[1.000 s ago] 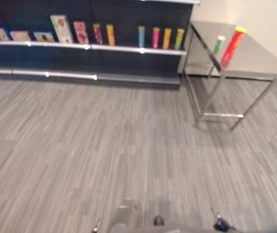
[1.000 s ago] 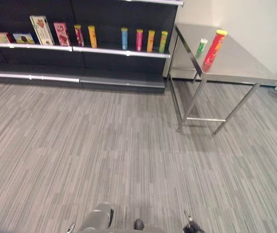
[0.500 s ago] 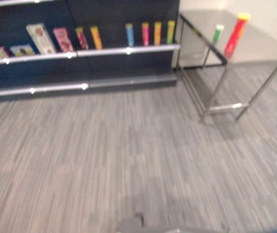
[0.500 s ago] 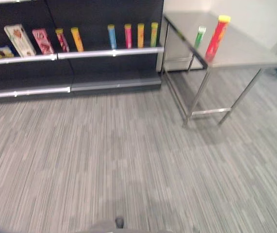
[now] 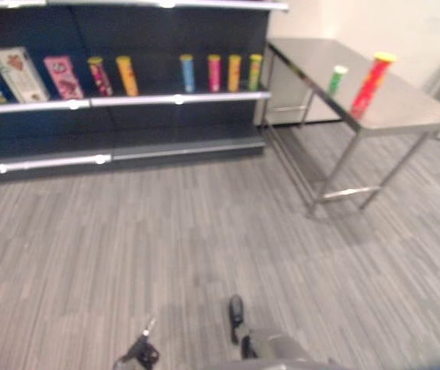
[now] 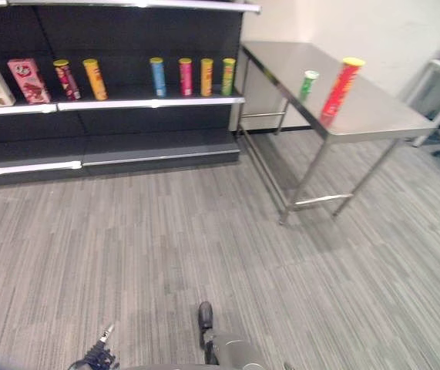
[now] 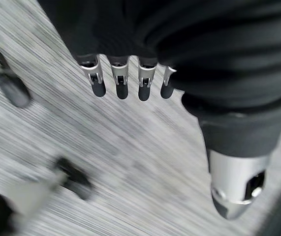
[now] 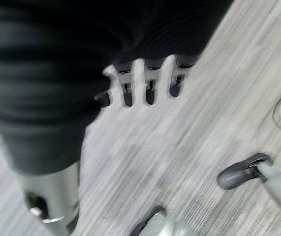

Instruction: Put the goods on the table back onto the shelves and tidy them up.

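Left eye view now has the steel worktop (image 5: 404,116) sitting in the upper right of the frame with more of its far end showing than half a second ago, while the dark shelves (image 5: 127,100) run across the upper left; the whole picture has swung and the floor pattern shifts with it, so this reads as the head camera moving, not the goods. On the worktop the tall red can (image 5: 372,83) with its yellow lid stands upright near the front edge, and the shorter green can (image 5: 335,80) stands just beside it toward the shelves, the two apart from each other. Both remain untouched, well apart from either hand. On the shelf, a row of upright cans (image 5: 213,72) stands next to boxes (image 5: 19,74) at the far left. The left hand (image 7: 125,73) hangs over bare floor, its fingers (image 7: 122,84) straight and relaxed with nothing between them and the thumb; the right hand (image 8: 145,78) hangs likewise, empty. As a judgement, the task is at its approach stage: nothing is picked up yet, and the worktop must be reached first.
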